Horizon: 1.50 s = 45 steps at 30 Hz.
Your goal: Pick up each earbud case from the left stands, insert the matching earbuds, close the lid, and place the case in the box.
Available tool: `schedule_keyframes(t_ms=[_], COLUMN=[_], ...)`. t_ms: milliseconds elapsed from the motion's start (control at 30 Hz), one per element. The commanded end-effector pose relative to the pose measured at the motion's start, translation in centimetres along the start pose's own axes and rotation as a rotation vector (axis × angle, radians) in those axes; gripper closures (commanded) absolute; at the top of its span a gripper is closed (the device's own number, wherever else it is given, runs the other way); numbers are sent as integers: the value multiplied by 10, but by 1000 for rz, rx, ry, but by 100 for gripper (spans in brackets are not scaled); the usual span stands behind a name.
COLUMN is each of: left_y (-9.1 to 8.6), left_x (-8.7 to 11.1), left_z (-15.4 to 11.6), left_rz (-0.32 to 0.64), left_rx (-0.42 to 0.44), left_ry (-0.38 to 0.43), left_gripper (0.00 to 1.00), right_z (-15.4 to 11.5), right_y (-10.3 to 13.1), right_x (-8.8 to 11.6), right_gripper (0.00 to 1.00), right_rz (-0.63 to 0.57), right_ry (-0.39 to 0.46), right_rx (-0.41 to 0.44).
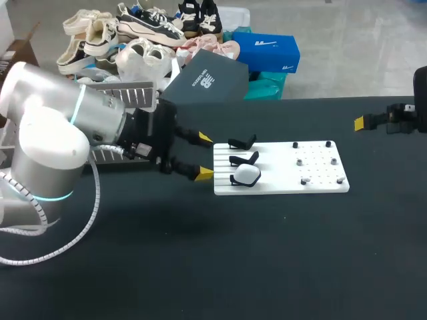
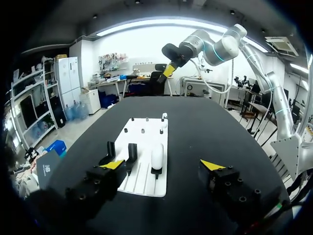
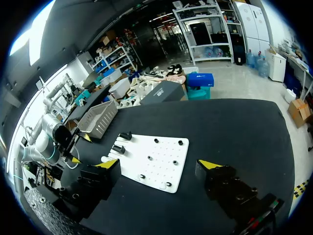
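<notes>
Left claw (image 1: 205, 156) spread, empty, just short of white earbud case (image 1: 247, 175); off-line approach could clip middle stand (image 1: 243, 159), knocking case loose.

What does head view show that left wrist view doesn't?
Only head: the grey basket behind the left arm, plus that arm's own body. Only left wrist: most of the right arm, held above the table's far end; head catches just its tip at the edge. Both: the white board, the white case on an end stand, two empty black stands, and the left arm's jaws standing open, just short of the board.
</notes>
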<state>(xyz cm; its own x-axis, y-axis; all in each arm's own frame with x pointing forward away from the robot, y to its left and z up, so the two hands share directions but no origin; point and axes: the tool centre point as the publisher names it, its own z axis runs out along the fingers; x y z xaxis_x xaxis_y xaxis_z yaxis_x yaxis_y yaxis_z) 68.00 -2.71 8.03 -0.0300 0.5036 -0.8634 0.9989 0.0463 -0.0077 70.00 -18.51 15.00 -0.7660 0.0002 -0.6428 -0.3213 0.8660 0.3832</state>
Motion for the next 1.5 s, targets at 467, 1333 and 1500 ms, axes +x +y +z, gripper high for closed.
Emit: schedule_keyframes(t_ms=[467,1333,1500], left_y=[2,9,8], left_x=[11,18,20], left_z=[33,54,60], left_rz=[45,11,10], left_rx=[8,-1,3], left_ry=[1,-3,-4], left_gripper=[25,48,45], right_z=[0,0,0], right_y=[0,0,0], right_x=[0,0,0], right_gripper=[0,0,0], right_rz=[0,0,0], right_ry=[0,0,0], right_rx=[0,0,0])
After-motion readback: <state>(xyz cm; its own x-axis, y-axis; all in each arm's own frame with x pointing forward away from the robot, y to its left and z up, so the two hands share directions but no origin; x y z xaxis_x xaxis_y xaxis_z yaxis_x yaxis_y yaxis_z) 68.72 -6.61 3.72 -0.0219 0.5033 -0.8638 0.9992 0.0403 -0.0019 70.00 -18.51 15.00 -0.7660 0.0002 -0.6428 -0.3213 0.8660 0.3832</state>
